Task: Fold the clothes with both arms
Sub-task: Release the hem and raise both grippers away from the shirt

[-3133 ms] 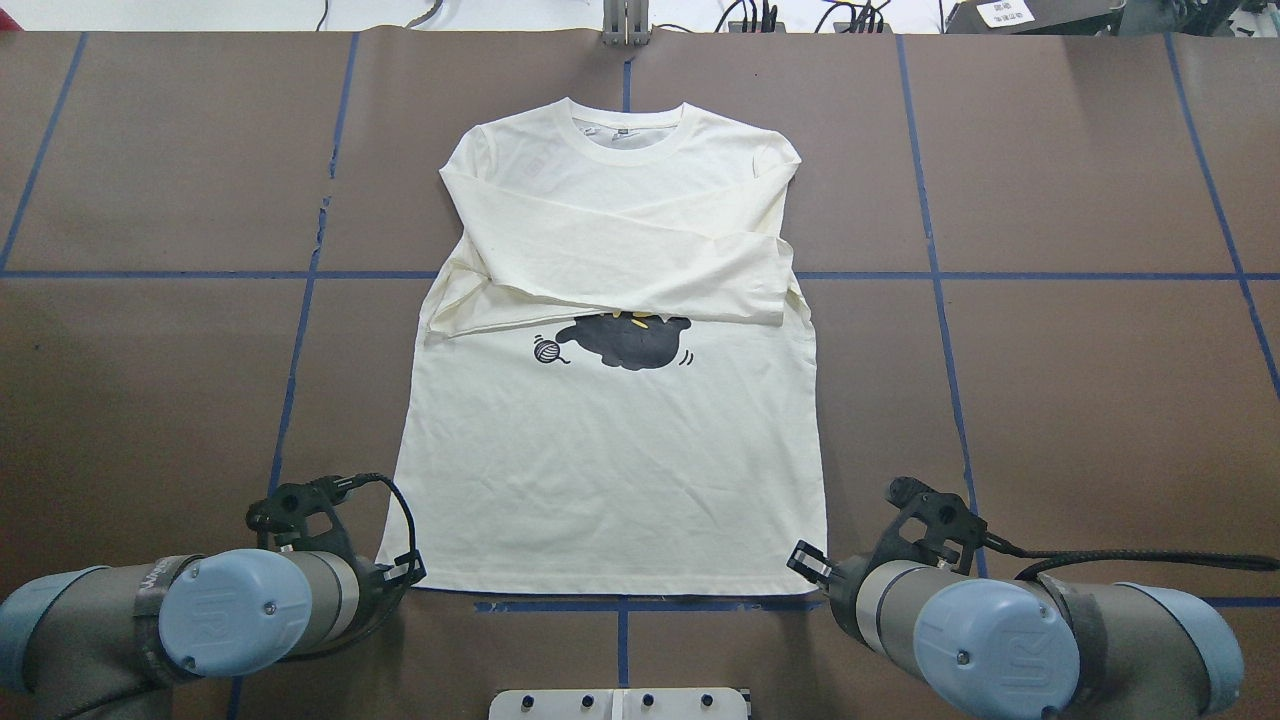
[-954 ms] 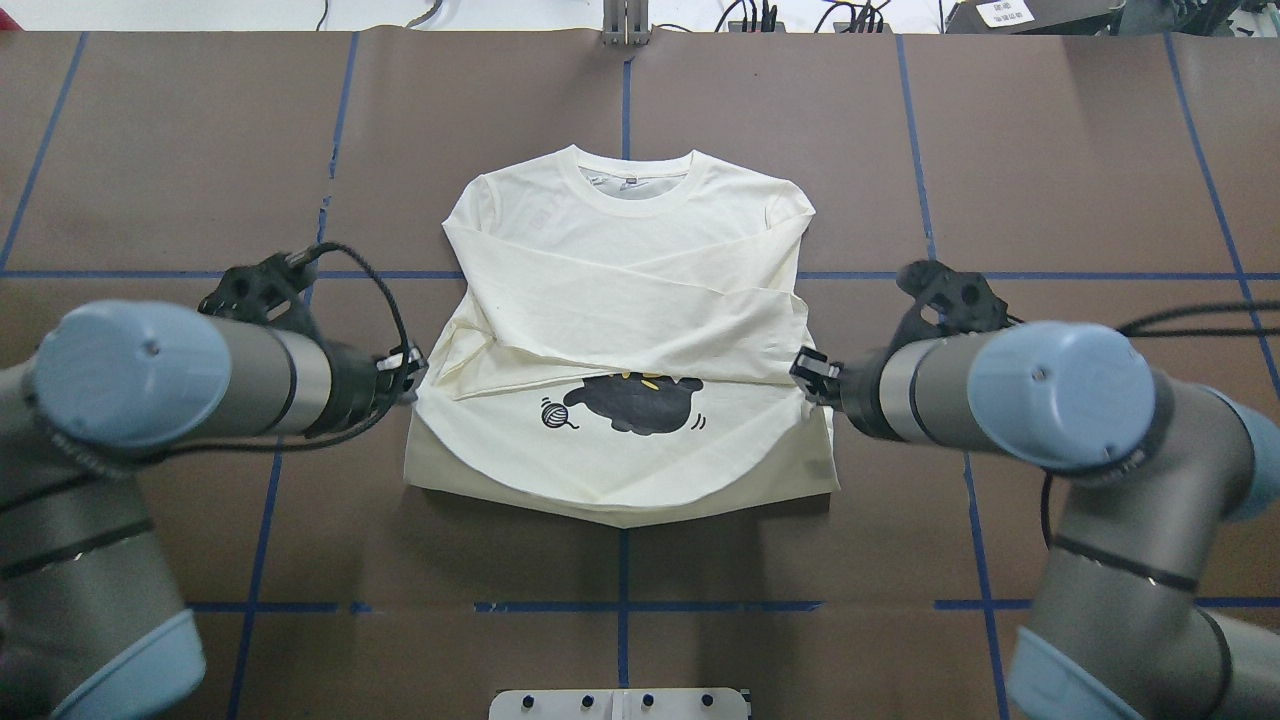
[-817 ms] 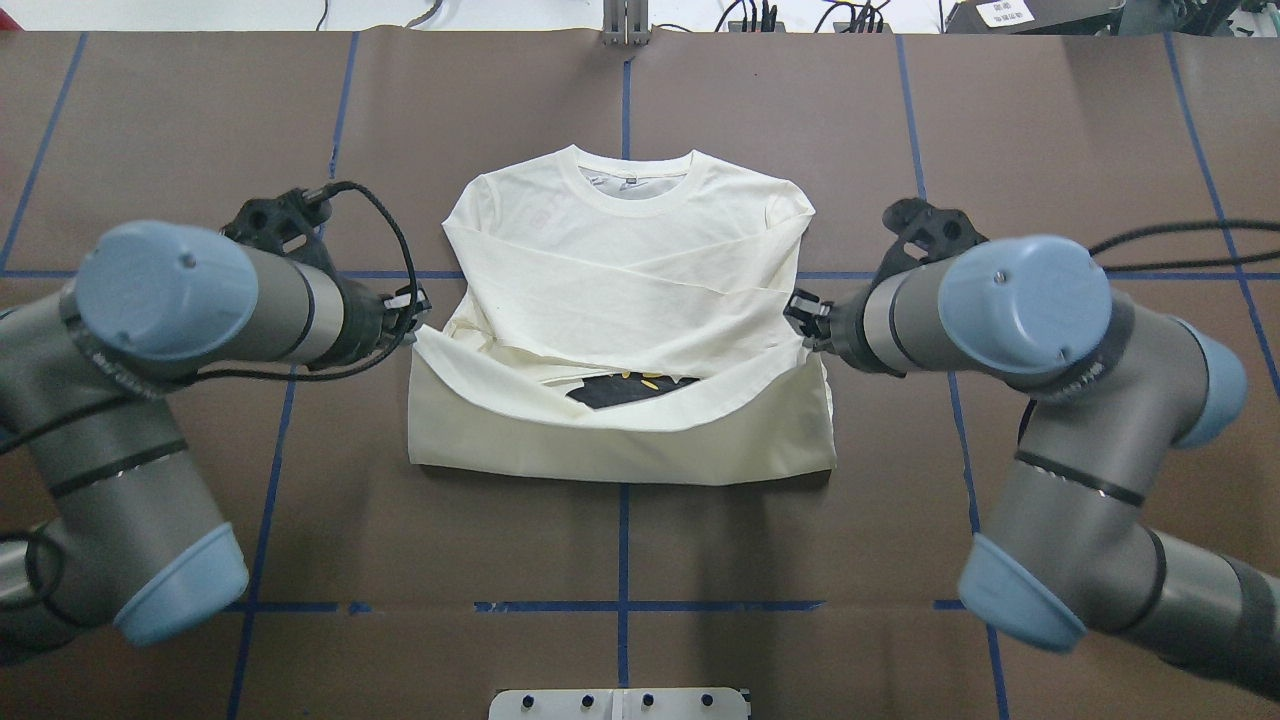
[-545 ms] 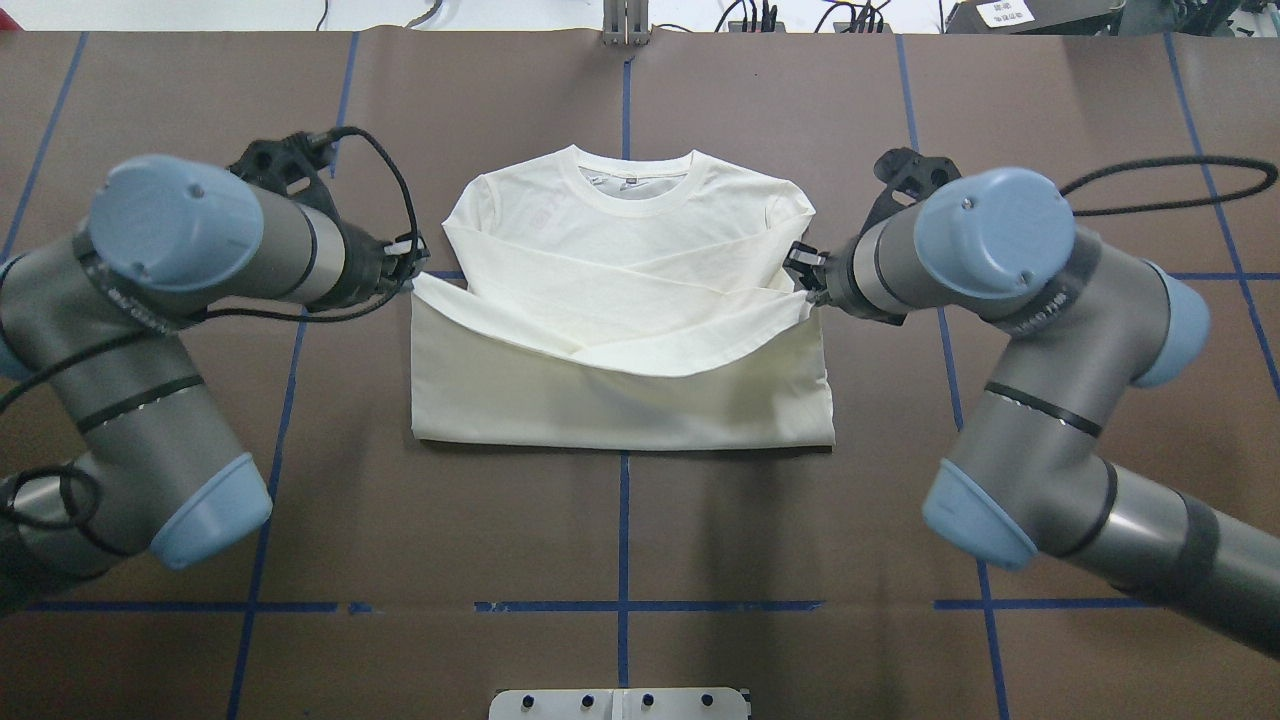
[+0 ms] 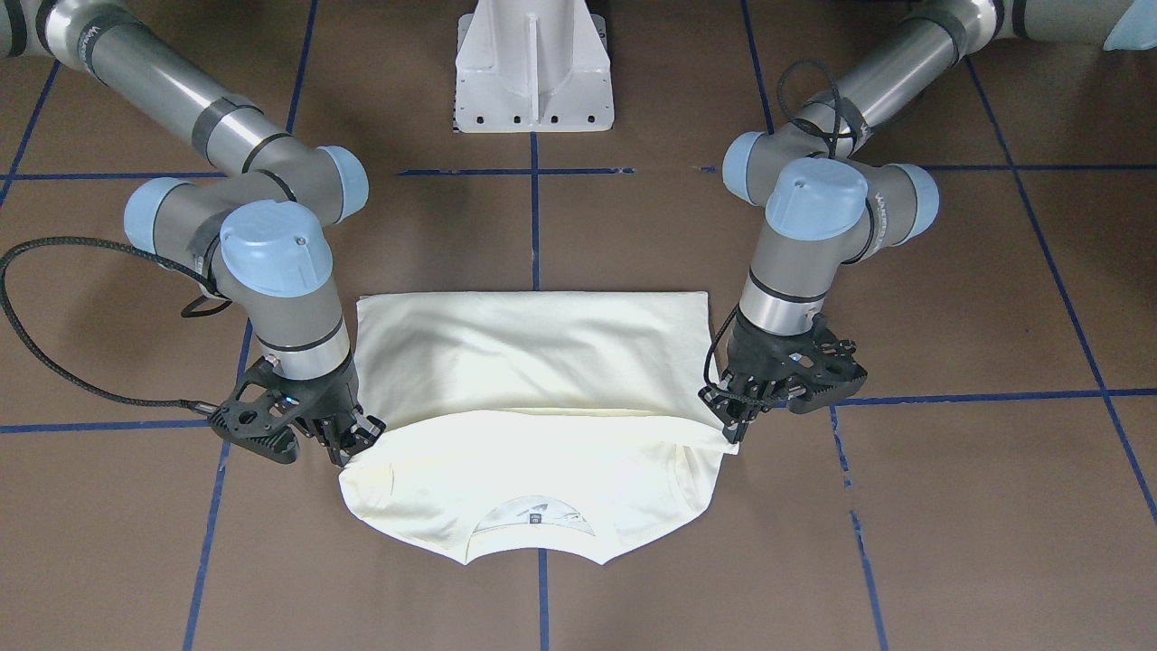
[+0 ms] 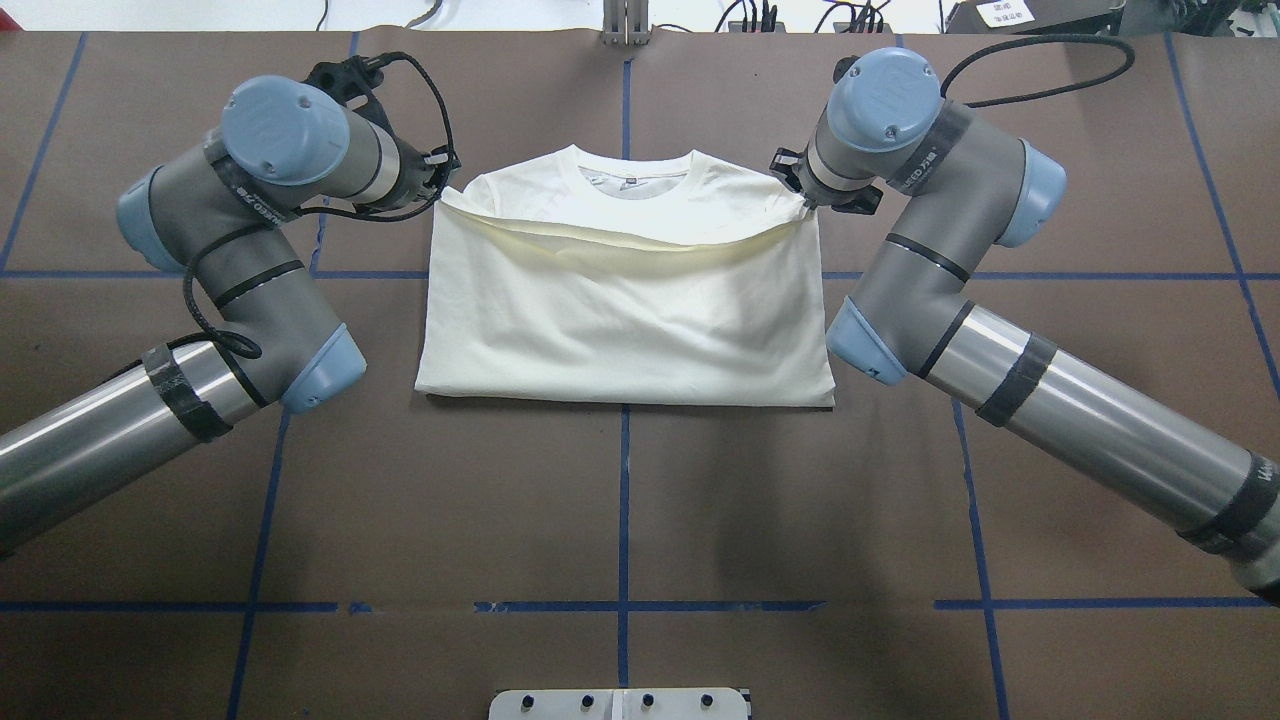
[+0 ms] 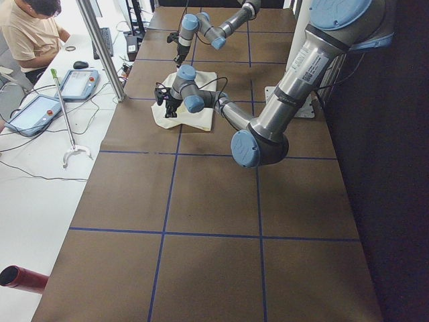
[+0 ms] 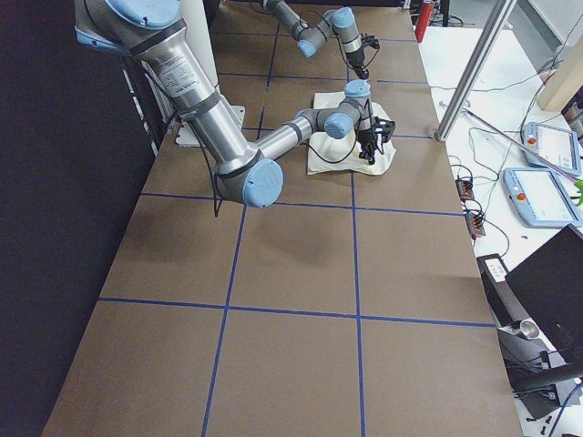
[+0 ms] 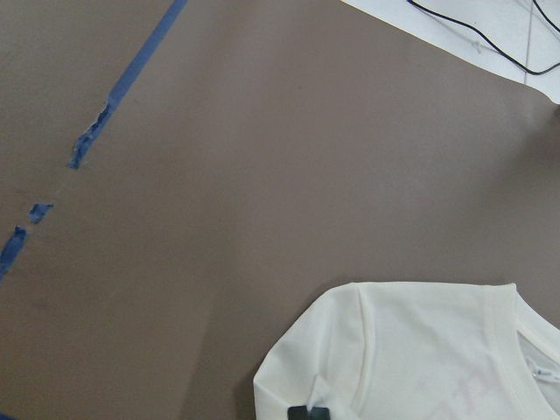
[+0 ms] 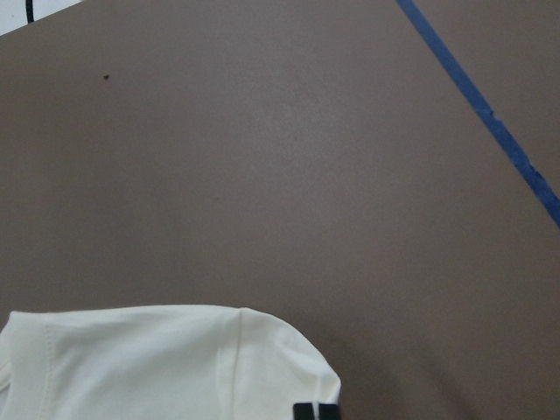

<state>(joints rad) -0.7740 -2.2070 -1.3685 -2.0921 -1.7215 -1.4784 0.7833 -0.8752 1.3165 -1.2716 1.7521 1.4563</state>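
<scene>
The cream long-sleeved T-shirt (image 6: 625, 310) lies folded in half on the brown table, its lower half drawn up over the sleeves and chest. The cat print is hidden under the fold. The ribbed neck (image 6: 625, 180) shows at the far end. My left gripper (image 6: 440, 190) is shut on the hem corner at the shirt's right shoulder, on the right in the front view (image 5: 728, 416). My right gripper (image 6: 800, 195) is shut on the other hem corner, on the left in the front view (image 5: 357, 443). The hem sags between them. Each wrist view shows a shoulder (image 9: 420, 350) (image 10: 157, 359).
The white pedestal base (image 5: 533, 63) stands at the near table edge behind the shirt's fold. Blue tape lines (image 6: 622, 500) cross the brown table cover. An operator (image 7: 27, 33) sits at a side bench with tablets beyond the far table edge.
Both grippers have carried the hem from the near edge up over the cat print and sleeves to the shoulders. The shirt now lies doubled, with its fold line nearer the robot.
</scene>
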